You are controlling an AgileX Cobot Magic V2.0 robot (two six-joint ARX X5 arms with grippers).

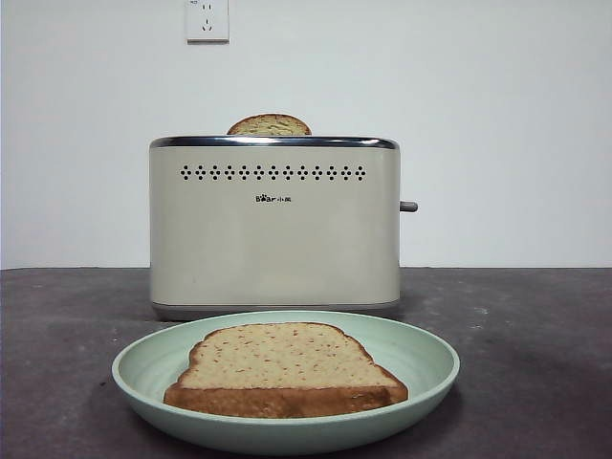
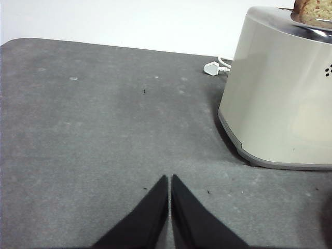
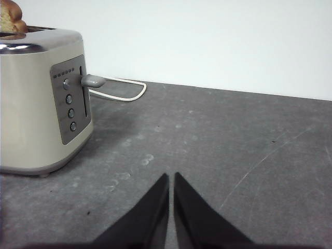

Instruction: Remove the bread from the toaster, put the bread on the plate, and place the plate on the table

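A slice of bread [image 1: 283, 369] lies flat on the pale-green plate [image 1: 421, 356], which rests on the table [image 1: 535, 325] in front of the cream toaster [image 1: 274, 229]. A second slice of bread [image 1: 269, 125] pokes up from the toaster slot; it also shows in the left wrist view [image 2: 313, 10] and the right wrist view [image 3: 10, 18]. My left gripper [image 2: 169, 180] is shut and empty, well above the table beside the toaster [image 2: 280, 88]. My right gripper [image 3: 171, 177] is shut and empty on the lever side of the toaster [image 3: 36, 104]. Neither gripper shows in the front view.
The grey lever [image 3: 92, 81] sticks out of the toaster's control panel. A white cord [image 3: 124, 93] and its plug [image 2: 212, 67] lie on the table behind the toaster. A wall socket [image 1: 207, 19] sits on the white wall.
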